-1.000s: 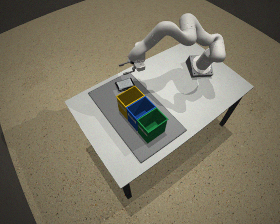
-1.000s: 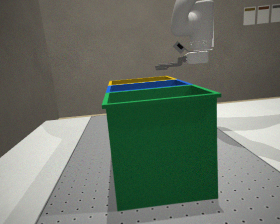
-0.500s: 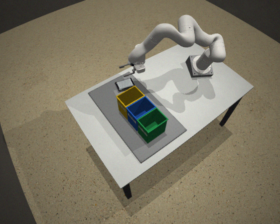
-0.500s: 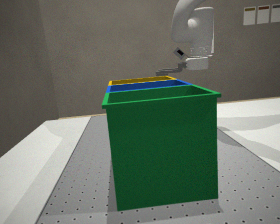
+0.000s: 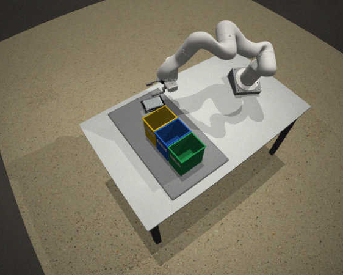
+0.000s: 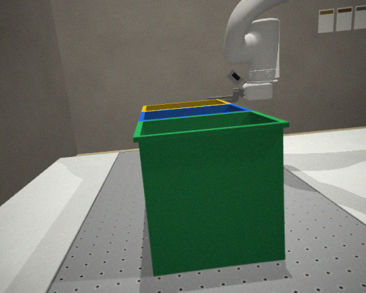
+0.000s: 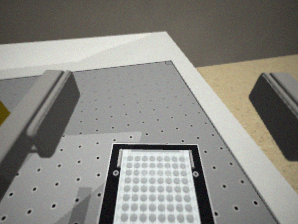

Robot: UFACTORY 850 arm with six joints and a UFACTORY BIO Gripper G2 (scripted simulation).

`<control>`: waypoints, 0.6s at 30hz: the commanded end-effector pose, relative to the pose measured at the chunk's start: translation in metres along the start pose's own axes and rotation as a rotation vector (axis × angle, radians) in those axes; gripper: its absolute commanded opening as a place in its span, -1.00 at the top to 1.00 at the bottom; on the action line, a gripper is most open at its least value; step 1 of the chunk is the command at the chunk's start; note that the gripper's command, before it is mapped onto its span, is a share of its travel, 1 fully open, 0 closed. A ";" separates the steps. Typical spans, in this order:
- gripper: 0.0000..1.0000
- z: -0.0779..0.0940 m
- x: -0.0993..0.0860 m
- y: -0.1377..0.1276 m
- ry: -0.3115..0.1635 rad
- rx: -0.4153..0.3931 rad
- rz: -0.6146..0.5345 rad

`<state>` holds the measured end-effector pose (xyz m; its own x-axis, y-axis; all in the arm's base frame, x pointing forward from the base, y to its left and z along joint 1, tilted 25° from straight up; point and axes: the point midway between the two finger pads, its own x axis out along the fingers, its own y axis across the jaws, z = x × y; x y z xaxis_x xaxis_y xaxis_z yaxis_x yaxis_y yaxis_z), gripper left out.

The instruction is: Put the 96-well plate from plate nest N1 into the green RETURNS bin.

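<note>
The white 96-well plate (image 5: pixel 153 103) (image 7: pixel 155 192) sits in the black plate nest (image 5: pixel 143 106) (image 7: pixel 202 200). My gripper (image 5: pixel 150 89) (image 7: pixel 167 115) is open and empty, above and somewhat off the plate, its fingers standing wider apart than the plate in the wrist view. The green bin (image 5: pixel 191 163) (image 6: pixel 212 195) stands upright at the end of the row farthest from the nest. A pale label is on its side, too small to read. Its visible inside holds no plate. The exterior view does not show the nest, which is hidden behind the bins.
The blue bin (image 5: pixel 177 126) (image 6: pixel 183 112) stands upright in the middle of the row, and the yellow bin (image 5: pixel 162 116) (image 6: pixel 183 103) stands upright beside the nest. All stand close together on the grey perforated board (image 5: pixel 132 131) (image 6: pixel 111 208). The arm's base is at the table's far right in the top view.
</note>
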<state>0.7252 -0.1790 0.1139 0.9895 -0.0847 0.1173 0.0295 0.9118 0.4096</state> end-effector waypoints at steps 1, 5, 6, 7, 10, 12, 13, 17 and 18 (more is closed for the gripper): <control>0.25 -0.007 0.001 0.000 -0.002 0.000 0.000; 0.25 -0.013 0.001 0.000 -0.002 0.000 0.000; 0.25 -0.015 0.001 0.000 -0.002 0.000 0.000; 0.25 -0.017 0.001 0.000 -0.002 0.000 0.000; 0.25 -0.018 0.001 0.000 -0.002 0.000 0.000; 0.25 -0.022 0.001 0.000 -0.002 0.000 0.000; 0.25 -0.023 0.001 0.000 -0.002 0.000 0.000; 0.25 -0.030 0.001 0.000 -0.002 0.000 0.000; 0.25 -0.032 0.001 0.000 -0.002 0.000 0.000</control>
<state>0.7290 -0.1683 0.0898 0.9895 -0.0846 0.1172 0.0295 0.9118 0.4096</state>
